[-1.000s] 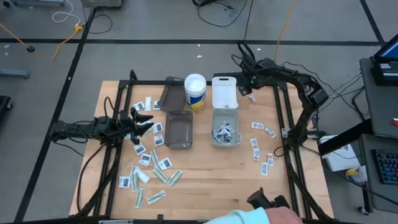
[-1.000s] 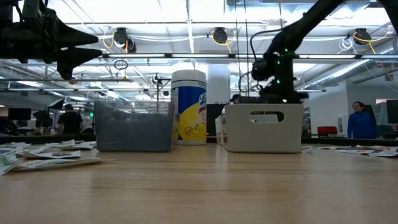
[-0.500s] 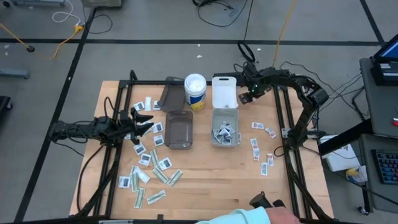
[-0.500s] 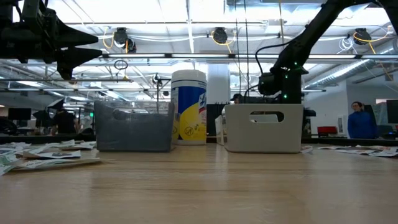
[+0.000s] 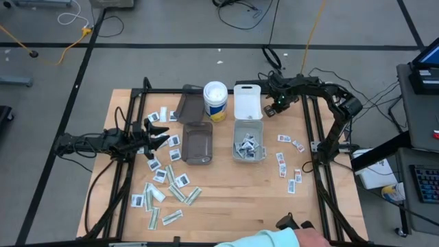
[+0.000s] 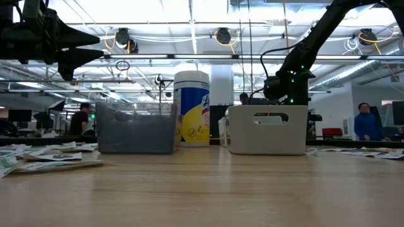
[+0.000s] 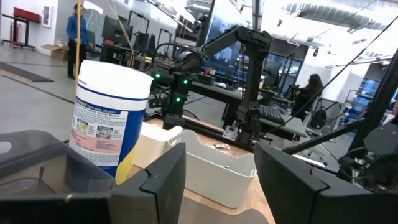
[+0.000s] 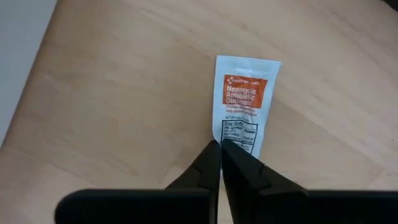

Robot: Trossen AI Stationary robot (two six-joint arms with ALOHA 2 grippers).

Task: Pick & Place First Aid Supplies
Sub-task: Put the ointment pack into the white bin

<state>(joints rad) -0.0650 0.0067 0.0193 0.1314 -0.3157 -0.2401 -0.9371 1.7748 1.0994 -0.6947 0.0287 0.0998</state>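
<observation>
Right wrist view shows the right gripper (image 8: 221,144) pinched tight on the near edge of an ointment packet (image 8: 244,102) lying on the wooden table (image 8: 124,93), so the step in hand looks like the pick. In the high view this happens at the table's far side, just beside the white bin (image 5: 247,139), while the left gripper (image 5: 159,134) hovers half-spread and empty over the scattered first aid supplies (image 5: 164,182). Next would be a lift, provided the thin packet truly sits between the fingertips, then a carry over the white bin.
</observation>
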